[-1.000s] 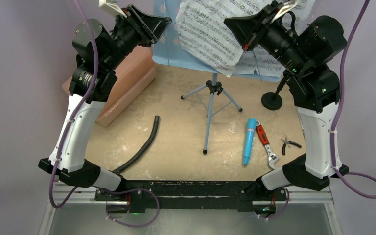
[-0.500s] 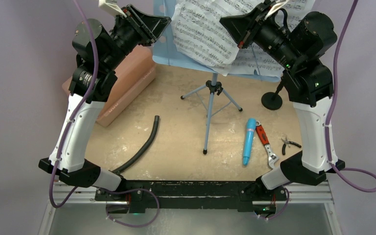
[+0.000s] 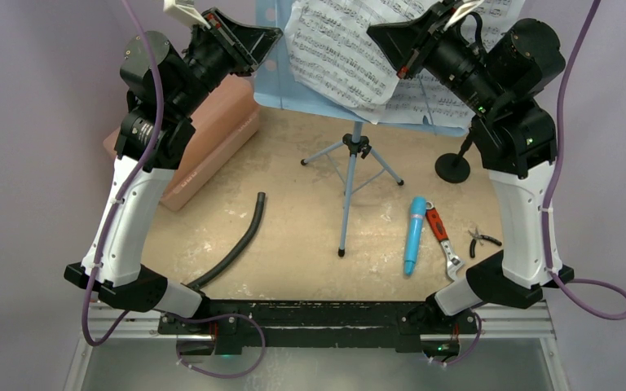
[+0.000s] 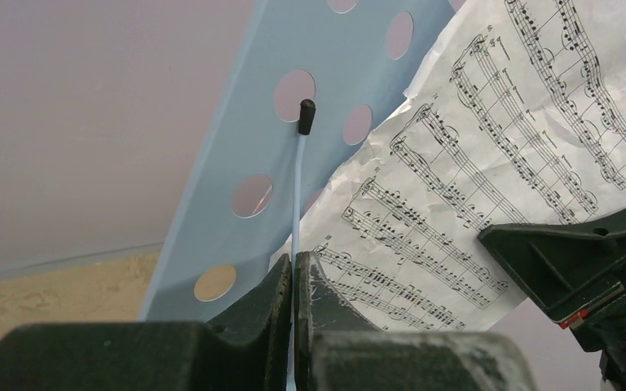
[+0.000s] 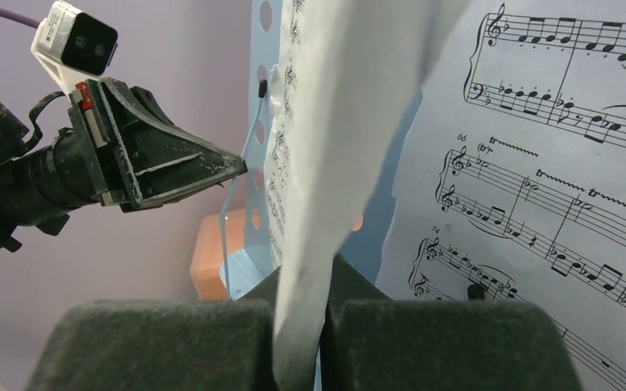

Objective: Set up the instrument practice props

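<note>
The light-blue perforated music stand [image 3: 293,90] stands on its tripod [image 3: 350,155] at the back centre. My left gripper [image 3: 271,34] is shut on the stand's thin page-holder wire [image 4: 297,204], which ends in a black tip [image 4: 306,116]. My right gripper [image 3: 375,34] is shut on the edge of a sheet-music page [image 3: 334,57], seen edge-on in the right wrist view [image 5: 350,122] and held in front of the stand. The second page [image 5: 554,163] lies on the stand's right side. The black mic stand [image 3: 453,167] and the turquoise microphone [image 3: 413,235] rest on the table.
A salmon-pink case [image 3: 212,138] lies at the left under my left arm. A curved black hose [image 3: 240,240] lies front left. A red-handled wrench [image 3: 444,240] and small pliers [image 3: 482,238] lie right of the microphone.
My right gripper has moved slightly up and left with the page, lifting it a little against the stand. The left gripper has not moved.
</note>
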